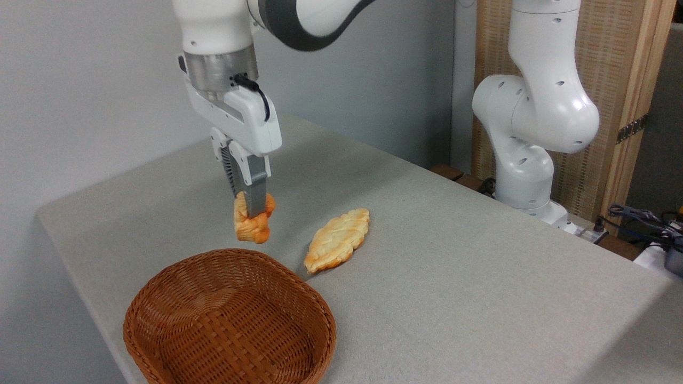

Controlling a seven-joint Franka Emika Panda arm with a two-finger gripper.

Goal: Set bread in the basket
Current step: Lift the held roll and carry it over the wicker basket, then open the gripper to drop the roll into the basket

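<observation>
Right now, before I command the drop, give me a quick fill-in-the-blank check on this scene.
1. The hand is shut on the ____, held off the table.
2. The basket holds ____ so far.
3. The flat pastry lies on the table, to the ____ of the bun in the picture.

Missing words: bun; nothing; right

Flat pastry (337,240) on grey table (480,277)
</observation>
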